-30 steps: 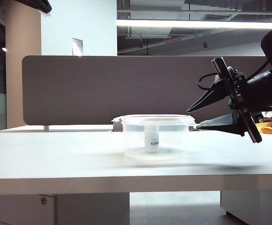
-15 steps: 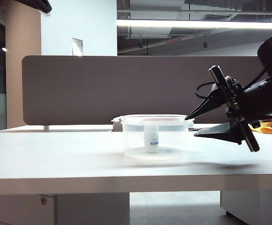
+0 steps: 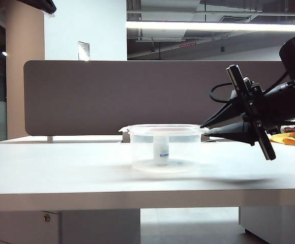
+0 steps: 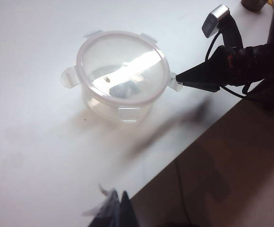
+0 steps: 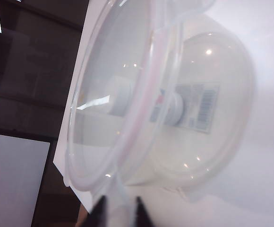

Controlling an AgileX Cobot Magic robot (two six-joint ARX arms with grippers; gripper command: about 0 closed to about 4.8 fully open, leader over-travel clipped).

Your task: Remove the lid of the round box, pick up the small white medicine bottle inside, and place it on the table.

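Right hand (image 3: pixel 204 129) pinches a tab of the lid (image 4: pixel 123 64), which sits on the round box (image 3: pixel 165 150); my left hand (image 4: pixel 115 213), closed, waits; small white medicine bottle (image 3: pixel 161 150) inside.

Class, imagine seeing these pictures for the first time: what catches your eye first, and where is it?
The round box stands mid-table with its lid on and the small white medicine bottle upright inside. The right gripper pinches a lid tab from the right.

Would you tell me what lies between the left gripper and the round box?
Only bare table separates the left gripper from the round box, in the left wrist view.
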